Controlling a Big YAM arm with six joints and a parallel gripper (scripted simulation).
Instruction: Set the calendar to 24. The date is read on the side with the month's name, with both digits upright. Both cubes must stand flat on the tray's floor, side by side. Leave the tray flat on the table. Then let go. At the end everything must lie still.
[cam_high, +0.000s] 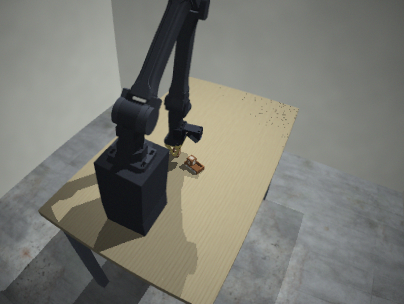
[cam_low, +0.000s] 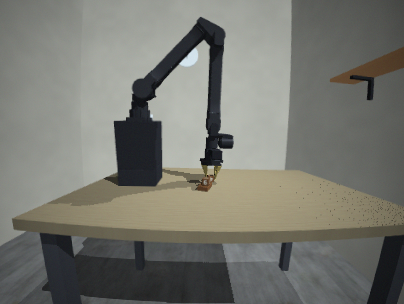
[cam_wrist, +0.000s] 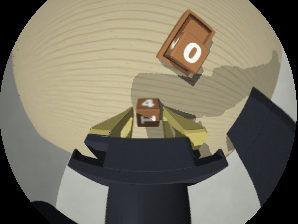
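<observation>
We judge the job to be part done, with the final layout still to make. Our fingers (cam_high: 173, 150) (cam_low: 211, 174) stand a little apart, one on either side of the 4 cube (cam_high: 175, 150) (cam_low: 211, 178) (cam_wrist: 148, 104), and we read that as a loose straddle, with nothing clamped. That cube shows a 1 on its upper face and a 4 on the side towards the wrist camera; whether it rests fully on the surface (cam_high: 235, 145) (cam_low: 280, 205) (cam_wrist: 75, 65) we cannot tell. The tray (cam_high: 198, 169) (cam_low: 202, 189) (cam_wrist: 171, 34) lies on the surface beyond the fingers, off to their right in the wrist view, near but apart from them. The 0 cube (cam_high: 191, 160) (cam_low: 205, 182) (cam_wrist: 192, 53) is at the tray's nearer end with its 0 upward; we cannot make out whether it sits flat on the floor, nor which digit faces the month side, nor the month's name. So 24 does not yet stand in the tray: one cube is outside it. Left for us, as we see it, are getting the 4 upright to the front, bringing that cube in beside the other, making sure a 2 shows on its left, then letting go and drawing clear so all lies still.
</observation>
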